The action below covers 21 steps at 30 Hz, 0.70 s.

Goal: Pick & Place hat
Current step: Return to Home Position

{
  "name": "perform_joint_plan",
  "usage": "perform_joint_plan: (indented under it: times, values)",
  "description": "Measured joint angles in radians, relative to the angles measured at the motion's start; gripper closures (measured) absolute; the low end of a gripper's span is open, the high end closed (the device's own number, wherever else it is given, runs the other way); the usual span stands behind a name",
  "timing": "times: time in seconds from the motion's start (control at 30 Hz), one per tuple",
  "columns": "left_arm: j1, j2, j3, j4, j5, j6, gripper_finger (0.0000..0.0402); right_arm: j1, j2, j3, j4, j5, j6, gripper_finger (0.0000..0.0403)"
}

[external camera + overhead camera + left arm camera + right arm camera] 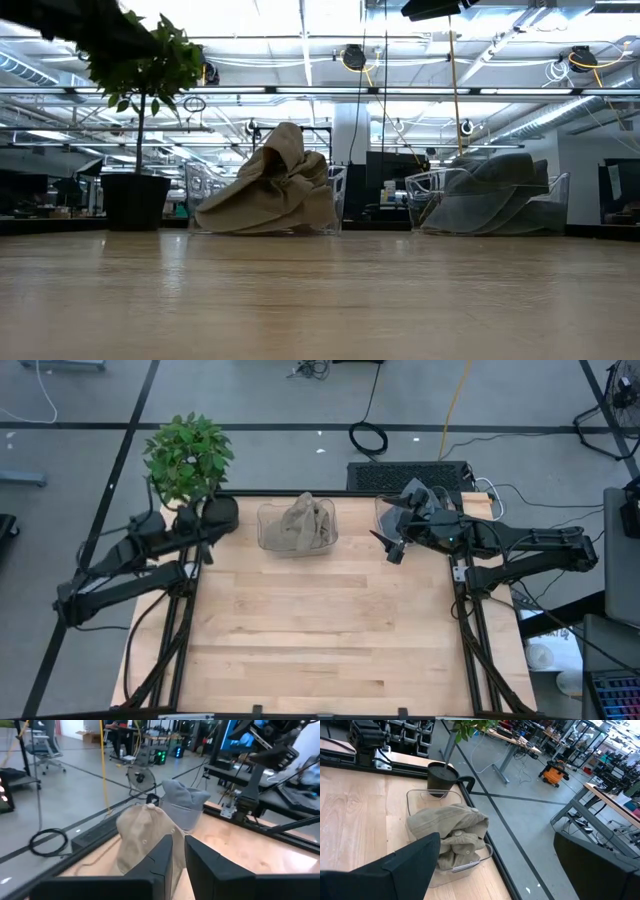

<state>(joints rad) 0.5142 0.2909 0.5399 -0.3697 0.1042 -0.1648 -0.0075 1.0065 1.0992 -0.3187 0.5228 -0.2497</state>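
While crumpled brown cloth caps [297,523] lay heaped inside clear plastic bin [265,532], placing looked done; step judged return to home. Right gripper [393,550] wide open, empty, near bin's right side. Left gripper [179,842] about closed, empty, off bin's left. Next: fold both arms back, clear of bin.

A light wooden plank surface [330,640] fills the middle of the high view. At its back left corner stands a green leafy plant [187,455] in a round black pot [220,512], the stem upright. Just behind the back edge sits a black vented box [405,475]. On the grey floor beyond lie a coiled black cable [368,437] and a thin yellow cable [455,400], crossed by dark tape lines [300,427]. Farther off in the room are a grey office chair [42,750], a small round floor fan [140,777] and an orange wheeled machine [555,772].
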Motion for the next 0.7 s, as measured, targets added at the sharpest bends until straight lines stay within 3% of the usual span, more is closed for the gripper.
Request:
perform_joint_plan:
  times: [0.33,0.7]
  values:
    - [-0.084,-0.190,-0.344,0.307,0.001,-0.019,0.0335,0.000,0.000,0.000,0.000,0.000,0.000,0.0023]
    - [-0.224,-0.254,-0.425,0.344,0.002,0.118,0.0334,0.000,0.000,0.000,0.000,0.000,0.000,0.0023]
